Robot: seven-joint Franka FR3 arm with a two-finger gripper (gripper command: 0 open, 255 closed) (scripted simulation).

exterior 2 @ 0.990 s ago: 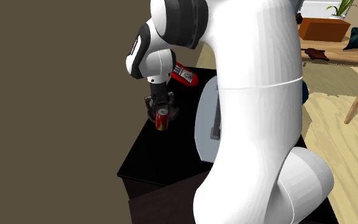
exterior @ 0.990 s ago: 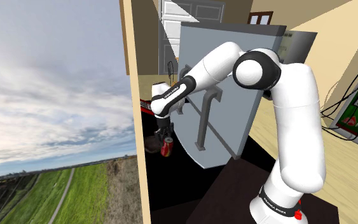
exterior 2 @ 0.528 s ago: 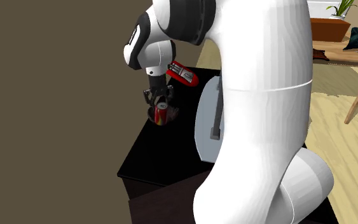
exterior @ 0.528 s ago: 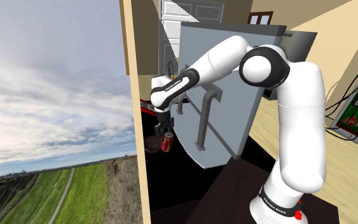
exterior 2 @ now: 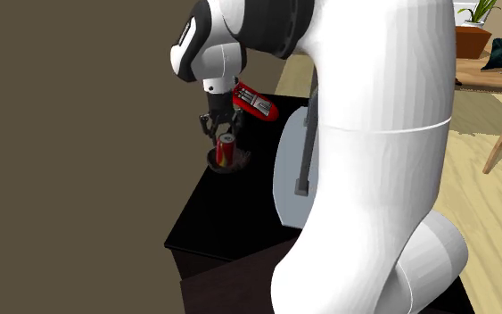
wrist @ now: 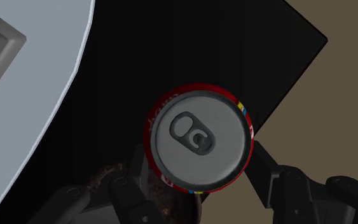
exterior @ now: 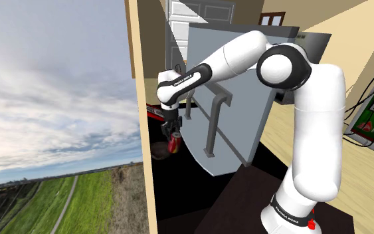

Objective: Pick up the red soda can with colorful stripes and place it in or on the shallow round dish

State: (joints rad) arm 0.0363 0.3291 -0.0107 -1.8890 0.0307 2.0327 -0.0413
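— While reading the shoulder view from its left edge, what to note first?

— Sky and grass at far left, then a tan wall edge. Just right of that, left of centre: the tool (exterior: 172, 131), pointing down and pinching the red can (exterior: 173, 142) from both sides. Slightly lower left of the can, a brownish shallow dish (exterior: 157, 153) on the black table (exterior: 179, 186). Further right, a grey panel (exterior: 245, 119) with a handle, then the white arm (exterior: 318, 119) filling the right side.

— And across the second exterior view?

— Plain brown wall at left. Left of centre, the can upright under the tool, directly over the dish. Cannot tell whether resting on it or held just clear. Up and to the right of the can, a red object (exterior 2: 256, 104) lying on the table. White arm again at right.

— From the wrist?

— Grey can lid with its pull tab, red rim with coloured stripes, clasped between the two black fingers (wrist: 264, 172). Dish edge showing beside the far finger, under the can.
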